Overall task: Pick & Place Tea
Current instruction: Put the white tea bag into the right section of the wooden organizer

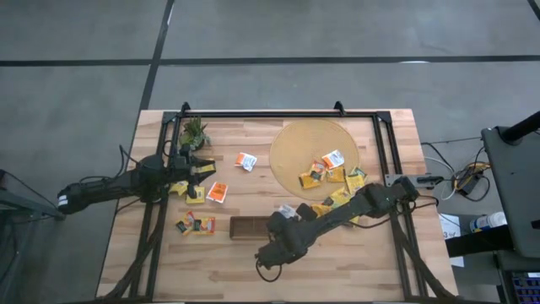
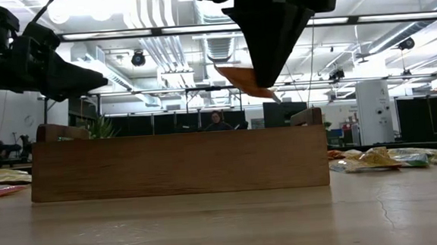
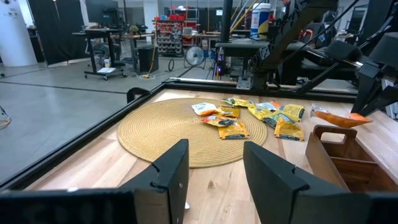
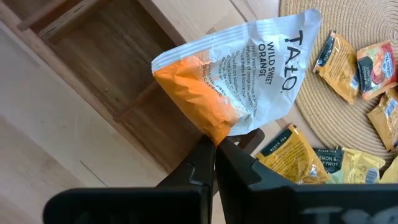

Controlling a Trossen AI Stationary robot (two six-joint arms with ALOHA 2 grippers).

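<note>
A white-and-orange tea sachet [image 4: 239,74] hangs in the air over the dark brown tray [image 1: 247,226], with my right gripper [image 4: 216,146] shut on it; the low view shows it as an orange flap [image 2: 242,81] above the tray's wall [image 2: 179,164]. Several yellow and orange sachets [image 1: 327,171] lie flat on the round woven mat [image 1: 295,148] and just off its near right rim. My left gripper [image 3: 214,174] stands open and level near the table's left side [image 1: 201,169], holding nothing. My right gripper pinches the sachet's orange end at its corner [image 4: 214,132] between its two fingers. The fingers slant down from the table's right side. The sachet is lifted clear above the tray and sticks out tilted past the fingertips, its white printed end farthest from them.
More sachets lie on the table's left part [image 1: 196,224], [image 1: 218,192], and one [image 1: 245,160] lies left of the mat. A small green plant [image 1: 194,133] stands at the far left. A black frame [image 1: 278,114] runs along the table's edges.
</note>
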